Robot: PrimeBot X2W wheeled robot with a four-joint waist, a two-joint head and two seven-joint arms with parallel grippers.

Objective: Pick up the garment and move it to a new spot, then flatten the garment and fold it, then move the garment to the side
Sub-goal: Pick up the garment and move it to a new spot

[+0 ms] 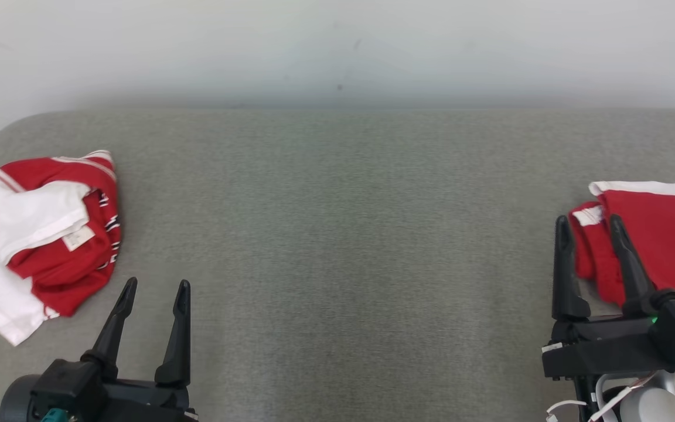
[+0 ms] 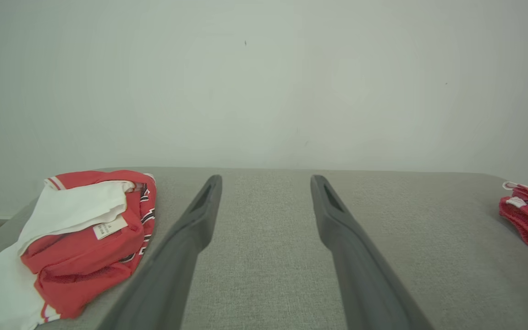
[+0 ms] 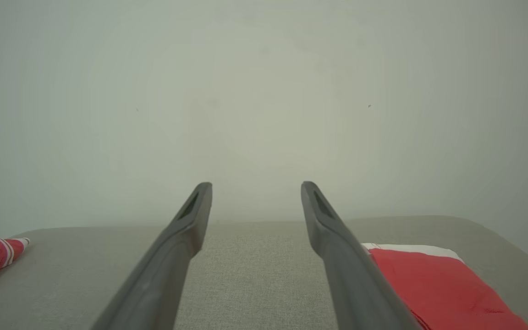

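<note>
Item: crumpled garment [image 1: 62, 252], red with white panels (a small label faces up), bunched at the left end of the grey surface [image 1: 337, 234].
Left gripper [image 1: 157, 284]: just right of the crumpled garment, nearer the robot, apart from it; jaws spread, nothing between them.
Folded garment [image 1: 660, 234], red, white hem: far right of the crumpled garment, well apart.
Right gripper [image 1: 588, 220]: equally far right, at the folded piece's edge; jaws spread, empty; contact unclear.
</note>
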